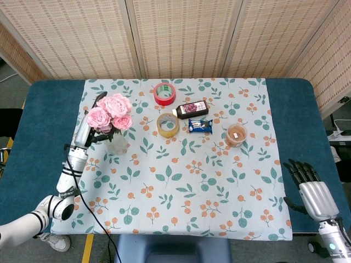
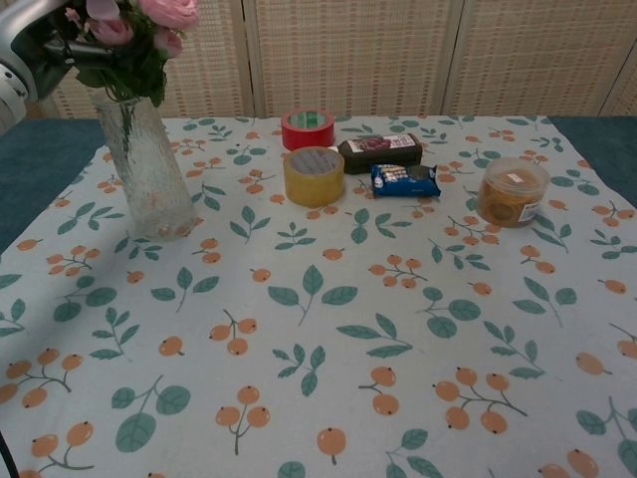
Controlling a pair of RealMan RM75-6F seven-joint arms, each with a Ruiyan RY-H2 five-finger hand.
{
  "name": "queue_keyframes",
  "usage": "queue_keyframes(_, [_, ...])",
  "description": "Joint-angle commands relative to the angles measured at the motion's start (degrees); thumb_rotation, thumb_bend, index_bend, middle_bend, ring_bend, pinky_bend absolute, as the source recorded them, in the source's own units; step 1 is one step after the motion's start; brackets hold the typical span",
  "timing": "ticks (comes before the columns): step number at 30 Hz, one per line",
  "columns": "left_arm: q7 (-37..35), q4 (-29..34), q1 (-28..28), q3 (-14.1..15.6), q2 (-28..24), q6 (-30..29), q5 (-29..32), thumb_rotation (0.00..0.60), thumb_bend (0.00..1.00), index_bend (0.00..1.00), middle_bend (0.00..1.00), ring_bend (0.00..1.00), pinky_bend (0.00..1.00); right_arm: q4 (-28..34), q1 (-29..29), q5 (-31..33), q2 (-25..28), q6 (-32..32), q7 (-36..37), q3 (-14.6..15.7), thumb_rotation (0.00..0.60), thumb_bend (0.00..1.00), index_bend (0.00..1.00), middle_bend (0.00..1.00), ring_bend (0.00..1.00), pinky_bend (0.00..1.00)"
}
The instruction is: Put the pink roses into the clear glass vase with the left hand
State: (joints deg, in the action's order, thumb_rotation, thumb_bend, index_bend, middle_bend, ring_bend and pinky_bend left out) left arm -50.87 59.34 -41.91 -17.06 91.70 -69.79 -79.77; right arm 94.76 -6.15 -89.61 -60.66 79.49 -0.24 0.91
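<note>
The pink roses stand with their stems down inside the clear glass vase at the left of the floral cloth. In the chest view the blooms and dark leaves sit just above the vase's mouth, and green stems show through the glass. My left hand is beside the vase on its left and grips the bunch just below the leaves; the chest view shows this hand at the top left corner. My right hand hovers open, fingers spread, off the cloth at the table's front right.
Behind the middle of the cloth lie a red tape roll, a yellow tape roll, a dark bottle and a blue biscuit packet. A small lidded tub stands to their right.
</note>
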Motion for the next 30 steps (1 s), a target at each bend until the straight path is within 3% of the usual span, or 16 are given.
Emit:
queue_keyframes(1, [0.10,0.29,0.55,0.79,-0.52,-0.35,-0.72,0.600,0.39,0.00,0.00,0.00,0.06,0.01,0.08,-0.03,0.03,0.16,0.01,-0.02,0.600,0.18,0.00,0.00,0.00,0.00])
queue_keyframes(12, [2.28,2.19,4.97,3.48,-3.17,-1.65,-0.60,0.600,0.37,0.00,0.00,0.00,0.05,0.05,0.11,-0.56,0.05,0.35,0.21,0.14,0.600,0.18,0.00,0.00,0.00,0.00])
queue_keyframes(19, [3.59,7.07,6.47,6.17,-6.95,0.64,-1.87,0.600,0.33,0.00,0.00,0.00,0.05,0.32,0.22,-1.17,0.10,0.72,0.28,0.34,0.600,0.18,0.00,0.00,0.00,0.00])
queue_keyframes(30, [10.79,11.84,9.73,9.15,-11.80,0.97,-2.23,0.600,0.33,0.00,0.00,0.00,0.04,0.32,0.58,-2.22,0.52,1.87,1.22,0.51,0.600,0.18,0.00,0.00,0.00,0.00])
